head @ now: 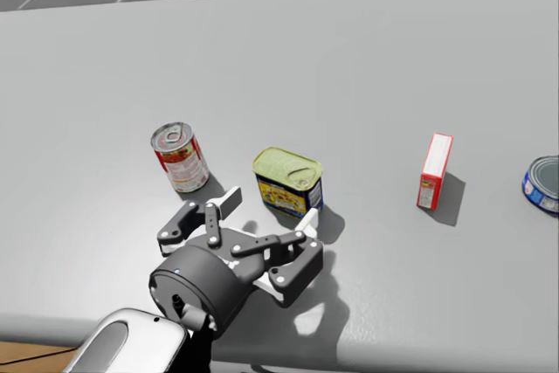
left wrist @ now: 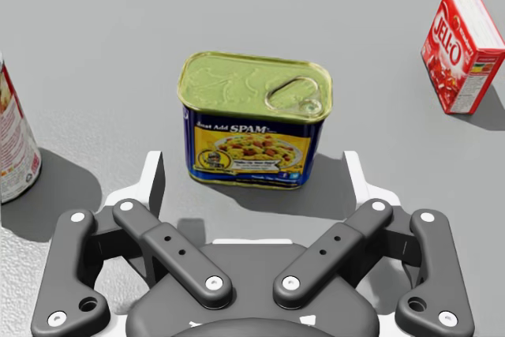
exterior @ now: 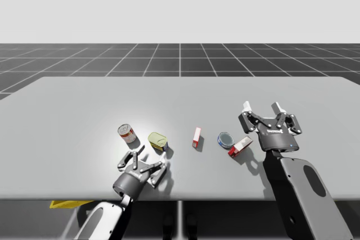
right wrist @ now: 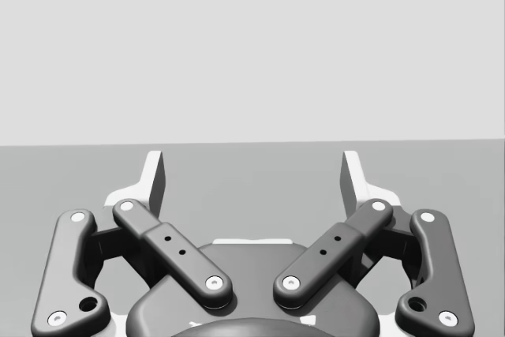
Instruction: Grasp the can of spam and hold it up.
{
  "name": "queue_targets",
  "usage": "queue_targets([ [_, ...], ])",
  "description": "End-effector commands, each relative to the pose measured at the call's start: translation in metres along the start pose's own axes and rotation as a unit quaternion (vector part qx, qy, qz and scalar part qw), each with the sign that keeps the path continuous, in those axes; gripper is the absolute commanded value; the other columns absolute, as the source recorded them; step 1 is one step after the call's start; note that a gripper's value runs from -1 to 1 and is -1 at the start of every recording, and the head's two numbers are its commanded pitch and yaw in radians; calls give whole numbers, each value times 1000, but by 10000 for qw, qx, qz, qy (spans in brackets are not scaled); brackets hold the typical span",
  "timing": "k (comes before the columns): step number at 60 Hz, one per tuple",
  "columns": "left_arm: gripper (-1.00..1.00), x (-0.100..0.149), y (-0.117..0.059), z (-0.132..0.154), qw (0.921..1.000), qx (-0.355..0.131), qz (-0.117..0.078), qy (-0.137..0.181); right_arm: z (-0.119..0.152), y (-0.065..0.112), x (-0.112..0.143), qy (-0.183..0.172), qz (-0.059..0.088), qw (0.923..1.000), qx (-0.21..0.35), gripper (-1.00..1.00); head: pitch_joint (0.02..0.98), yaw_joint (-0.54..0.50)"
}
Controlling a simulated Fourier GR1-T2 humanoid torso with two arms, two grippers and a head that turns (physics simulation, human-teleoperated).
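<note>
My left end effector [exterior: 149, 160] sits low at the near edge of the surface [exterior: 84, 116], fingers spread wide and holding nothing. Directly ahead of it stands the oblong can [left wrist: 254, 120], blue-sided with a green-gold pull-tab lid. The can is upright on its base and turns a broad face toward the wrist. Its long axis runs crosswise, from one finger toward the other, and the open gap looks a little wider than that length. The fingertips seem to be still short of the can's near face, with a gap in between. Neither one touches it.

The coming move, as I judge it, is a short push straight forward, then a squeeze on the two short ends. A red can [head: 180, 157] stands near that hand's outer finger and could be nudged.

Further off are a red box [head: 434, 170] and a blue can [head: 546, 183]. Beyond them my right end effector [exterior: 261, 108] hangs released, well apart from the oblong can, so the left arm is plainly the nearer.
</note>
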Motion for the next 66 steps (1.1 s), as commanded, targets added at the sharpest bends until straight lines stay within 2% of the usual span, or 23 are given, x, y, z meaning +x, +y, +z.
queue_targets([
  [1,-1000,3,0,-16,9999,119,-28,68,0,0,0,2,0,10000,4,-1000,822,177],
  [10,-1000,7,-1,-31,9997,191,-133,58,1,0,0,6,-15,10000,5,-1000,819,174],
  [26,-1000,5,-3,-49,9997,195,-68,140,1,-1,2,14,-39,10000,9,-1000,816,167],
  [29,-1000,3,-3,-51,9997,137,-9,179,1,-1,2,16,-41,10000,12,-1000,811,166],
  [31,-759,1,-2,-51,9997,148,-10,200,1,-2,2,20,-43,10000,15,-1000,804,166],
  [32,-202,1,-2,-50,9997,146,-3,213,1,-2,2,20,-41,10000,17,-1000,798,165],
  [34,367,-1,-2,-50,9997,96,11,236,1,-1,2,21,-40,10000,19,-1000,791,165],
  [35,818,-1,-2,-49,9997,87,-19,243,1,-2,2,22,-41,10000,19,-1000,785,165],
  [36,951,-3,-2,-49,9996,57,-58,254,2,-1,2,23,-40,10000,20,-1000,765,163],
  [55,995,-6,-6,-46,9994,-152,-128,280,2,-2,2,36,-45,10000,6,-1000,510,164],
  [66,994,-4,-7,-45,9991,-238,-230,271,2,-2,2,41,-52,10000,-3,-1000,449,169],
])
